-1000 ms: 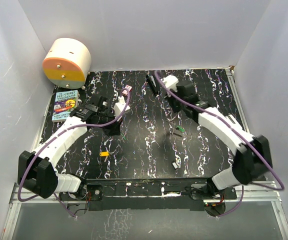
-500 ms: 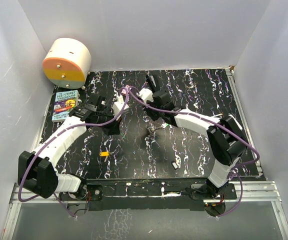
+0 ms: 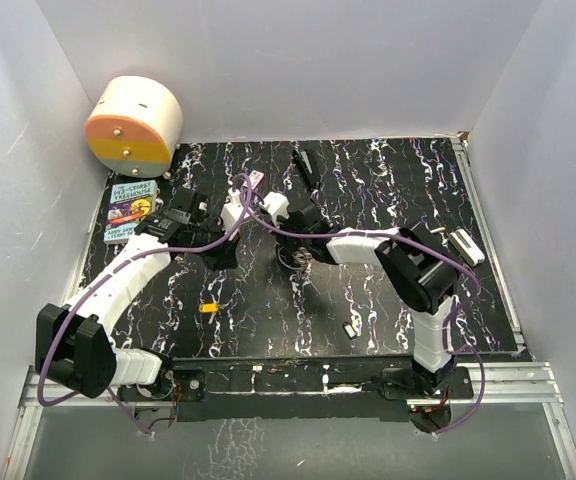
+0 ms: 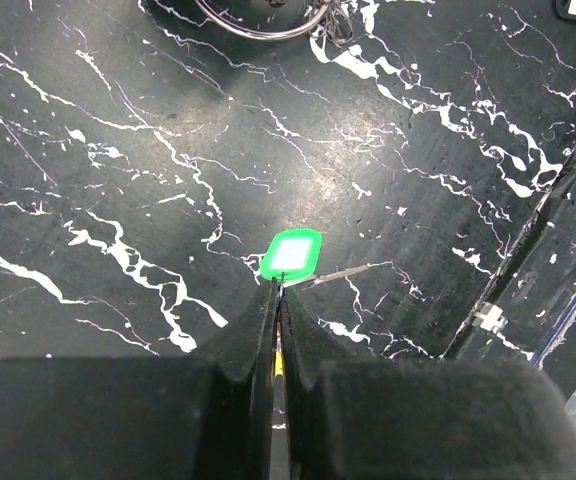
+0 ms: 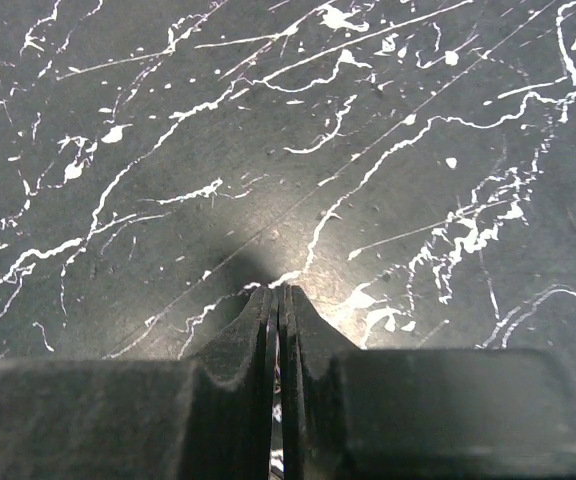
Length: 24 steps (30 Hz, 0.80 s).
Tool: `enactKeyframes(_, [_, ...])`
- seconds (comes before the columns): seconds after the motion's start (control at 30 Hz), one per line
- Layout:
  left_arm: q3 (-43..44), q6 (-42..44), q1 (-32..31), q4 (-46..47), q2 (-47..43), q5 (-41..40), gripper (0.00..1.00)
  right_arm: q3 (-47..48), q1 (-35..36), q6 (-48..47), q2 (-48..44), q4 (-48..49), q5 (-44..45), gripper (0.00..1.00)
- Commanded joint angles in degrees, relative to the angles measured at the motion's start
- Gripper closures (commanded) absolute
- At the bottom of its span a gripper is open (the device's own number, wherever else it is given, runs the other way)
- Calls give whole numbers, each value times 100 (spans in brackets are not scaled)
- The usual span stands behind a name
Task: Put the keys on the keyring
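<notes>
The keyring (image 3: 296,258), a thin wire ring with small bits on it, sits mid-table under my right gripper (image 3: 290,243). It also shows at the top edge of the left wrist view (image 4: 263,20). In the right wrist view my right gripper (image 5: 279,292) is shut, with a thin shiny sliver between its jaws; the ring itself is hidden there. My left gripper (image 3: 226,252) is just left of the ring. It (image 4: 280,290) is shut, and the key's green tag (image 4: 291,254) is at its tips. The key's thin metal blade (image 4: 343,272) points right.
A cream and orange drum (image 3: 133,122) and a book (image 3: 130,212) are at the back left. A pink card (image 3: 256,178) and a black object (image 3: 303,165) lie behind the grippers. A small orange piece (image 3: 208,308), a small dark piece (image 3: 350,328) and a white piece (image 3: 465,246) lie on the black marbled table (image 3: 388,300).
My right arm has swung from the back right to the middle, and its gripper is now close to the left gripper with the keyring under it. The left arm has barely moved.
</notes>
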Motion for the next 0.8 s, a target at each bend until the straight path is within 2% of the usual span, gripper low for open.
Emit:
enactKeyframes(0.0, [-102,3,76,15,-323,210,100,212,83,361,59,1033,-121,93])
enactKeyframes(0.23, [-153,-1,134,52,-370,237,100,490,149,677,298,1457,-43,92])
enactKeyframes(0.37, [-105,1,158,30,-389,161,100,721,147,803,497,1290,-27,72])
enactKeyframes(0.63, [72,-130,435,146,-524,-358,100,756,115,920,306,1036,157,69])
enactKeyframes(0.77, [33,-150,591,192,-584,-460,100,848,-136,1229,161,636,-121,69])
